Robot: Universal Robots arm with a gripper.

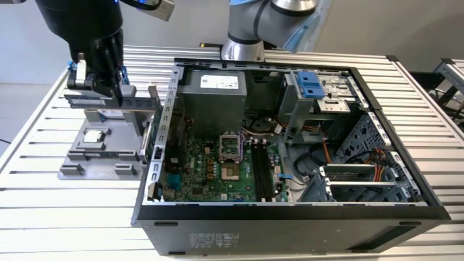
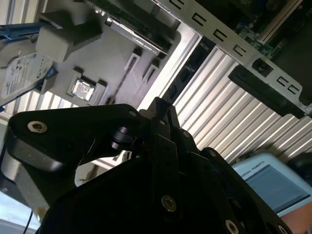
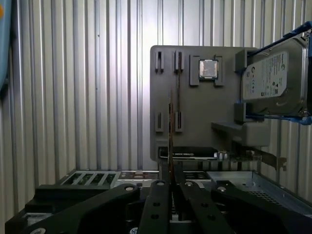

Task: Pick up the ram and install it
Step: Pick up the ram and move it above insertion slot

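At the edge of the slatted table on the exterior view's left, a grey holder lies flat. A small silver chip is seated in it. The black gripper hangs directly over the holder's far end, well above it.

In the first wrist view the gripper is drawn narrow. Its two fingers pinch the ram, which shows edge-on as a thin upright line between them. The ram stands over the holder, beside its slotted guides. Its lower edge is clear of the holder. In that view the chip sits just beside the ram's line. Beyond the chip, the hard drive in its blue bracket leans up at the holder's side.

To the exterior view's right of the holder, and just beside it, the open computer case lies on its side across the middle of the table. The green motherboard is exposed inside the case. The arm's base rises at the table's far edge, behind the case.
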